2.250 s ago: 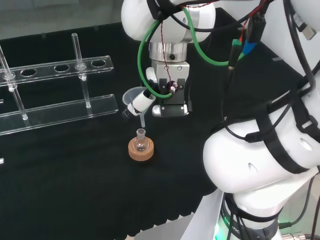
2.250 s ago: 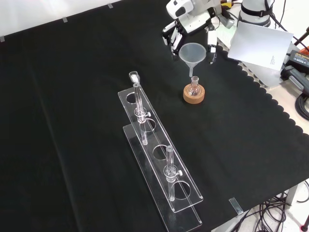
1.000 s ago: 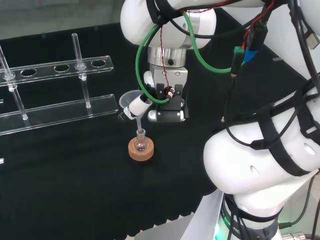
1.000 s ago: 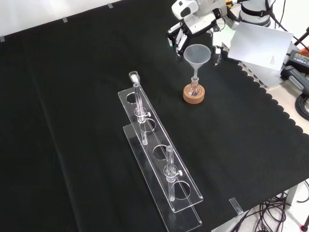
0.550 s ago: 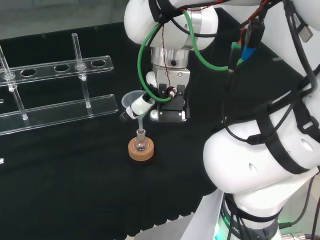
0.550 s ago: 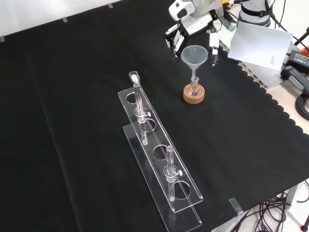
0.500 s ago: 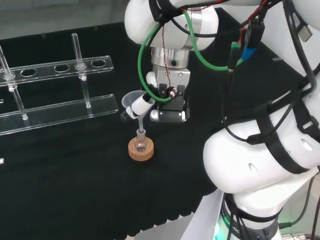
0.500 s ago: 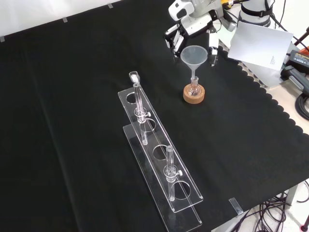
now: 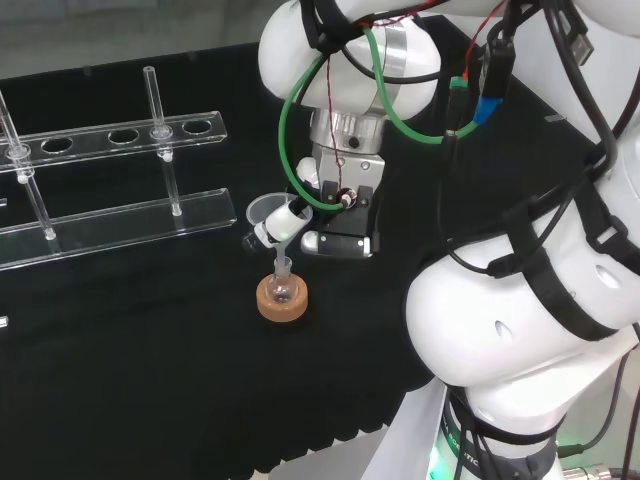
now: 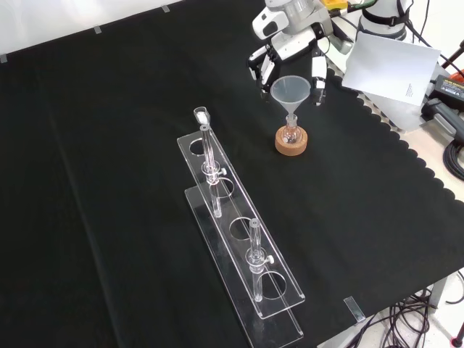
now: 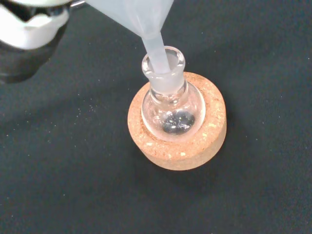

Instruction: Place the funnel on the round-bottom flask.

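Head view: the robot hand [image 9: 300,215] pinches the funnel [image 9: 266,211] above the round-bottom flask [image 9: 283,288]. Front view: the funnel's stem stands in the flask's neck on the cork ring [image 10: 291,141]. Wrist view: the stem tip sits inside the flask's mouth.

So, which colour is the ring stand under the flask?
Light brown cork ring, with pale specks, best seen in the wrist view.

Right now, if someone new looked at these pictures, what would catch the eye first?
Probably the funnel, its stem already inside the neck of the small round-bottom flask on its cork ring, near the far edge of the cloth in the front view. The robot hand is right behind the funnel there. Next, the long clear test tube rack runs down the middle of the front view.
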Controlling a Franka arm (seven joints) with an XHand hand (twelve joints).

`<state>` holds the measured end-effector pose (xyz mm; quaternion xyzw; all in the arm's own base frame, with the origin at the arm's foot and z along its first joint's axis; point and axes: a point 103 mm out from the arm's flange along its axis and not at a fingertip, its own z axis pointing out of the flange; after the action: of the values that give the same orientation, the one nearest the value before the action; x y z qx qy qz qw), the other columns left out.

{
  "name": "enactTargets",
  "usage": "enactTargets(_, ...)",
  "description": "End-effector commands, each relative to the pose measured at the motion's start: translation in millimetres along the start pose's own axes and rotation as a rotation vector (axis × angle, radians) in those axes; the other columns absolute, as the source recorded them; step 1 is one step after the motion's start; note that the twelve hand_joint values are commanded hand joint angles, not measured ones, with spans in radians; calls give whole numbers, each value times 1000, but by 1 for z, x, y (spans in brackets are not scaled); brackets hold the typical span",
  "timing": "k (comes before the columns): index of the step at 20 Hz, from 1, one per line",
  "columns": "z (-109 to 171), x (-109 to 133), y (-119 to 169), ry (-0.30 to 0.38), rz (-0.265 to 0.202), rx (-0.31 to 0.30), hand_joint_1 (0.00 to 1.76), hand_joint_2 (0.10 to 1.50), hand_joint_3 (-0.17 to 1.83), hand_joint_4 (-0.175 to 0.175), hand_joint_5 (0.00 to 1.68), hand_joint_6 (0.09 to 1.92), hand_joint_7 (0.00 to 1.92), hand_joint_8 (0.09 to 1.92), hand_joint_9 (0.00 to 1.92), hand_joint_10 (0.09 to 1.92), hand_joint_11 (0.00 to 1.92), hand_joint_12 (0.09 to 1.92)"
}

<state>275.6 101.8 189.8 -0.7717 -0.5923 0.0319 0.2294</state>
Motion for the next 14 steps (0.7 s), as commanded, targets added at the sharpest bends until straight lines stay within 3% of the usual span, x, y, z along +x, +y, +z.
enactTargets(1, 12, 0, -2, 14, 11, -4, 882, 571, 699, 175, 932, 586, 1085, 603, 764, 365, 0, 1264)
enactTargets(14, 27, 5, -5, 5, 9, 18, 886, 569, 707, 175, 930, 586, 1081, 602, 761, 363, 0, 1254)
